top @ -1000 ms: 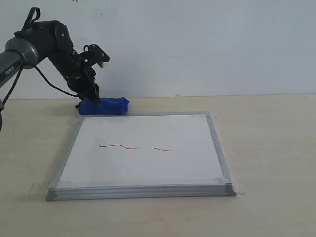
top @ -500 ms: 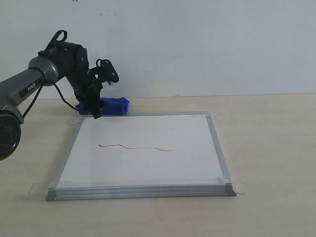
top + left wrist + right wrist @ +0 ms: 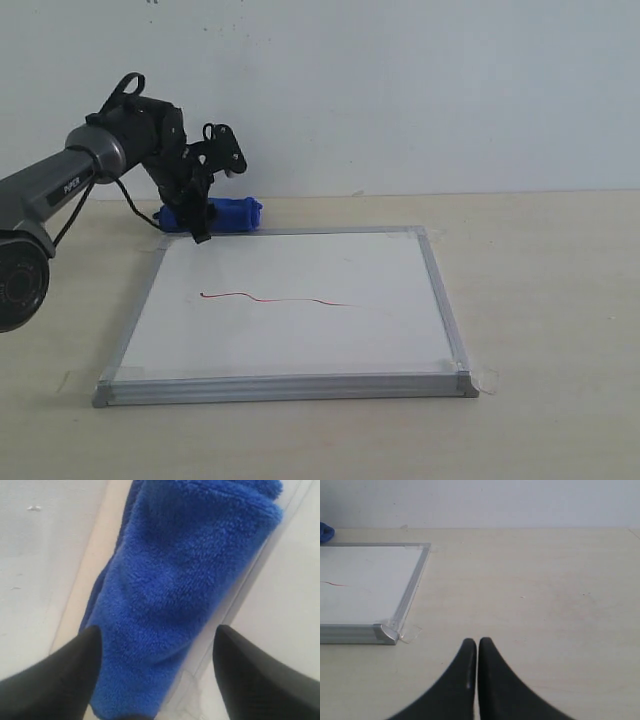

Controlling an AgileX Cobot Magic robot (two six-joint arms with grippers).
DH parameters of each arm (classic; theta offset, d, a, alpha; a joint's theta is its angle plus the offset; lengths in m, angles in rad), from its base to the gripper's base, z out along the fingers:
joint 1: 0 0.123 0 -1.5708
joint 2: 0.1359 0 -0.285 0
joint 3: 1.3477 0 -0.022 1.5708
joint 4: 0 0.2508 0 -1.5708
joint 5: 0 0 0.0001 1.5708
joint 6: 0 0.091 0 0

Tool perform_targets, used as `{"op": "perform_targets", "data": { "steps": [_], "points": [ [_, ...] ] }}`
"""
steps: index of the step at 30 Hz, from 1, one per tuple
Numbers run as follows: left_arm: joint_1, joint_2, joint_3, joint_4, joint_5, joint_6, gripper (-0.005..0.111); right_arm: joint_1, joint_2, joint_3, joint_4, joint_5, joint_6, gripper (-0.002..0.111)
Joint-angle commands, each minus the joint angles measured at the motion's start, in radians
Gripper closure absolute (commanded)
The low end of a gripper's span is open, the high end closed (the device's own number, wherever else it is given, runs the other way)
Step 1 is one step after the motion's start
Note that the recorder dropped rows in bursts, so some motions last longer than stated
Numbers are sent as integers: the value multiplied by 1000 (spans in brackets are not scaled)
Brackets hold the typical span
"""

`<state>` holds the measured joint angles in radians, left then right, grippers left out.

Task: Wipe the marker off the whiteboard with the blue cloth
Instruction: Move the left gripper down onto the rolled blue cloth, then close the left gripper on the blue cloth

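The whiteboard [image 3: 300,340] lies flat on the table, with the wavy red marker line [image 3: 275,298] across its left-middle part. Just beyond its far left corner lies the rolled blue cloth [image 3: 228,214]. My left gripper [image 3: 197,228] is down at the cloth's left end. In the left wrist view it [image 3: 156,632] stands open, one black finger on each side of the cloth [image 3: 180,580], with the board frame beside it. My right gripper [image 3: 478,642] is shut and empty over bare table, off the board's near right corner [image 3: 385,632]. The right arm is not seen in the exterior view.
A white wall [image 3: 400,90] rises just behind the cloth and the table's far edge. Clear tape tabs [image 3: 487,379] stick out at the board's corners. Bare beige table [image 3: 540,300] lies to the right of the board.
The left arm has swung right and lowered, bringing its open gripper from the cloth's left side down over the cloth's left end. The cloth, board and line stay put.
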<state>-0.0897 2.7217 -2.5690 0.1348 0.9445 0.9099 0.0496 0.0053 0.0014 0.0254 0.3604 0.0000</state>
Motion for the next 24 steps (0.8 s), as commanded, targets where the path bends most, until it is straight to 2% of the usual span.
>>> {"op": "perform_targets", "data": {
  "steps": [1,10,18,20,24],
  "points": [
    [-5,13,-5,-16,-35,11,45,-5,-5,-1,-6,-5,0,107],
    [-5,25,-5,-16,-102,11,48,-5,-5,-1,-6,-5,0,107],
    [-5,25,-5,-16,-108,15,51,-5,-5,-1,-6,-5,0,107],
    [-5,25,-5,-18,-108,18,57,-5,-5,-1,-6,-5,0,107],
    [-5,25,-5,-37,-108,26,87,-5,-5,-1,-6,-5,0,107]
  ]
}}
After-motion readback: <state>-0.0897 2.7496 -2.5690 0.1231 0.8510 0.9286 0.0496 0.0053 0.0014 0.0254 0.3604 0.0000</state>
